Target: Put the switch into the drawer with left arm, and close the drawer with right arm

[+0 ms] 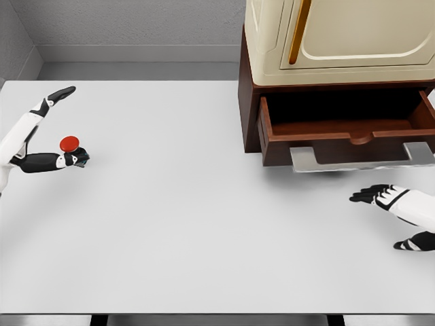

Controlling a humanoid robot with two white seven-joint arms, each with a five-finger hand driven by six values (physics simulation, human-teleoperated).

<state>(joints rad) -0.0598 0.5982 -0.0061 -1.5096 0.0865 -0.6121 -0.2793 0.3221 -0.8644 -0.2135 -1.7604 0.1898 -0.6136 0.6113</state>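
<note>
The switch (72,149), a small dark block with a round red button on top, sits on the white table (204,224) at the far left. My left hand (53,130) is spread wide beside it, with its thumb (47,162) lying flat and reaching the switch's base, while the fingers point up and away. The brown drawer (340,130) stands pulled out at the upper right, its inside in shadow and its grey handle (360,157) facing me. Below the drawer, my right hand (379,221) hovers open over the table and holds nothing.
A cream cabinet (340,41) with an orange-trimmed door sits on the brown drawer unit at the back right. A grey wall runs behind the table. The table's front edge lies near the bottom of the view.
</note>
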